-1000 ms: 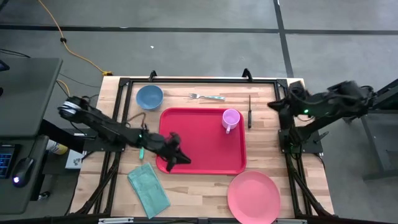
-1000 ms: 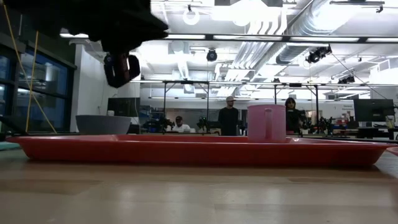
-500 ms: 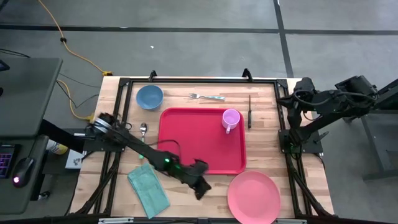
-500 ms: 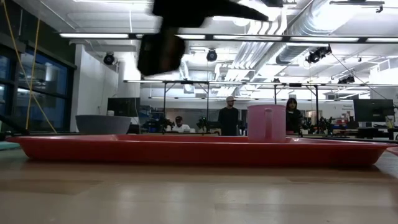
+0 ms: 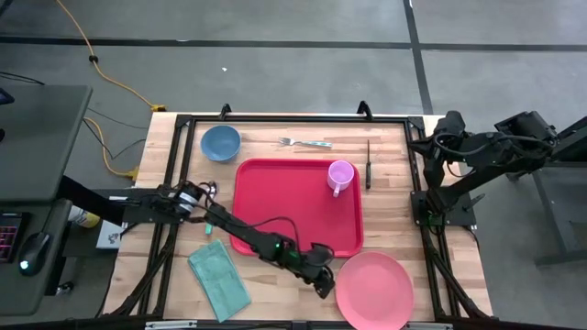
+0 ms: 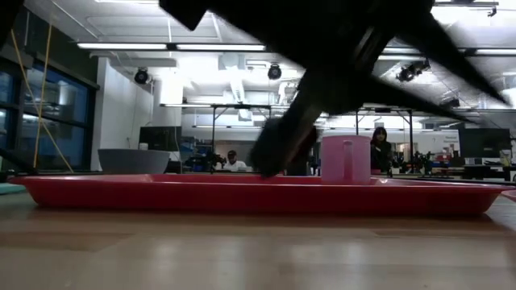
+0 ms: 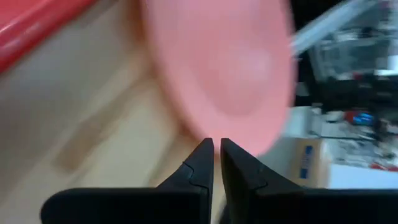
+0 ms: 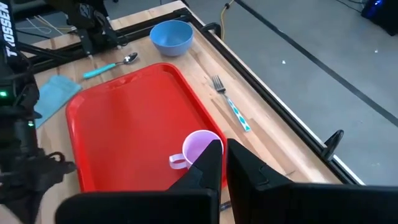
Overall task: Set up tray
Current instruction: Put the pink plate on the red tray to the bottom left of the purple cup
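While the left end effector [image 5: 323,283] hovers low at the near desk edge, fingers nearly closed on nothing, the red tray [image 5: 295,206] lies flat just beyond it, its long axis running left to right, a pink cup [image 5: 340,174] in its far right corner. A pink plate [image 5: 374,289] sits right beside the end effector. The wooden desk [image 5: 394,197] stands on grey floor — people show in the room behind. The right end effector [image 8: 224,163] waits closed and empty, raised at the right edge.
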Controlling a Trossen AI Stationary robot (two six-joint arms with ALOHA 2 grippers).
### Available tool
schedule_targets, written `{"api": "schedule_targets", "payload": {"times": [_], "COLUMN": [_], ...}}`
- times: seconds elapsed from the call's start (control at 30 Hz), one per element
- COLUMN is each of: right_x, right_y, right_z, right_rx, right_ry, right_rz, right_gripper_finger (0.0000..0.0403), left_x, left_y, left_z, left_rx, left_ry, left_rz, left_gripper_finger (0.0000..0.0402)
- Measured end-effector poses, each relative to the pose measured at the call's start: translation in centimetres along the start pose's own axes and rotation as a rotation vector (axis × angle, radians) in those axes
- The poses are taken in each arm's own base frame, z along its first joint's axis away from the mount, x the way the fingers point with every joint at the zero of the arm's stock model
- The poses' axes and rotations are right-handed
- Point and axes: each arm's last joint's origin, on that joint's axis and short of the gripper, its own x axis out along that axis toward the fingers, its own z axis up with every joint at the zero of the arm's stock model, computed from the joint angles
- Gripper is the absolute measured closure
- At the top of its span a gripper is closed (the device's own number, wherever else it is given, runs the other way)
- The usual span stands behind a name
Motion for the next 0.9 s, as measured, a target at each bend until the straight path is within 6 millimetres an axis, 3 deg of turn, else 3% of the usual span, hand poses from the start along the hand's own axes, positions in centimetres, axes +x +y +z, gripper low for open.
{"api": "schedule_targets", "payload": {"times": [0.2,0.5,0.8,0.9], "right_x": [0.0,-0.2,-1.5,-2.3], "right_y": [0.4,1.1,0.4,-0.2], "right_z": [0.3,1.0,1.1,1.1], "right_rx": [0.003,-0.087,-0.174,-0.172], "right_ry": [-0.006,-0.042,-0.101,-0.141], "right_rz": [0.053,0.182,0.348,0.398], "right_gripper_finger": [0.0403,0.0403,0.0403,0.0403], "left_x": [0.1,0.5,1.6,1.4], "left_y": [0.9,0.2,1.7,1.3], "left_z": [0.0,0.3,-0.6,-0.4], "left_rx": [-0.007,-0.128,-0.267,-0.312], "left_ry": [-0.028,-0.093,-0.096,-0.1], "left_rz": [0.089,-0.011,0.044,0.025], "left_gripper_finger": [0.0341,0.0341,0.0342,0.0342]}}
